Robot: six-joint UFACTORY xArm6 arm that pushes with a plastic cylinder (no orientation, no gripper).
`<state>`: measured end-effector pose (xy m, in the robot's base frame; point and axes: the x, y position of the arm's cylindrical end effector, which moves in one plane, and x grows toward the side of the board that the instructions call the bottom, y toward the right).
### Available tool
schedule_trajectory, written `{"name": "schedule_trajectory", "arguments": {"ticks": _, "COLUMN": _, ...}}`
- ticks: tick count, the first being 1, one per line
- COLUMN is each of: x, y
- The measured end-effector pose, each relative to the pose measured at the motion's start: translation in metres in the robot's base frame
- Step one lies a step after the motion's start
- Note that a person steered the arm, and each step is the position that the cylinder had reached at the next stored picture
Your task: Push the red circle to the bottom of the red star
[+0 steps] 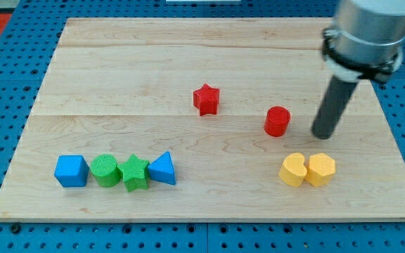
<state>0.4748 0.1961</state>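
The red circle (277, 121) is a short red cylinder standing right of the board's middle. The red star (207, 99) lies up and to the left of it, near the board's centre, clearly apart from it. My tip (323, 134) is the lower end of the dark rod, just right of the red circle with a small gap between them, and above the two yellow blocks.
A yellow heart (293, 169) and a yellow hexagon (321, 169) touch each other at the lower right. At the lower left stand a blue cube (71, 171), a green circle (105, 170), a green star (135, 173) and a blue triangle (162, 169) in a row.
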Motion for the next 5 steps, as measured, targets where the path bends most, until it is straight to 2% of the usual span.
{"name": "schedule_trajectory", "arguments": {"ticks": 1, "x": -0.016, "y": -0.031}}
{"name": "schedule_trajectory", "arguments": {"ticks": 2, "x": -0.019, "y": -0.102}}
{"name": "schedule_trajectory", "arguments": {"ticks": 3, "x": -0.019, "y": -0.149}}
{"name": "schedule_trajectory", "arguments": {"ticks": 4, "x": -0.010, "y": -0.128}}
{"name": "schedule_trajectory", "arguments": {"ticks": 5, "x": -0.010, "y": -0.151}}
